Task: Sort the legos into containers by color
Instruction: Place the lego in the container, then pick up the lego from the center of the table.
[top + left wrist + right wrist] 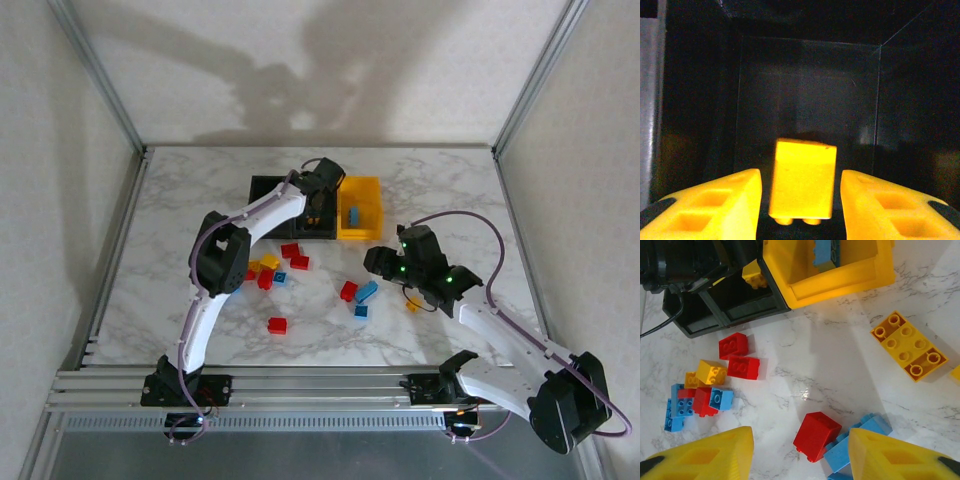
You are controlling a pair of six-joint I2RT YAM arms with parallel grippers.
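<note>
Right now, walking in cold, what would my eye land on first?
Probably the bright yellow bin at the back of the marble table, with a blue brick inside. Next to it, the left gripper hangs open over a black bin, a yellow brick between its fingers with a gap on each side. Red, blue and yellow bricks lie scattered in front.
</note>
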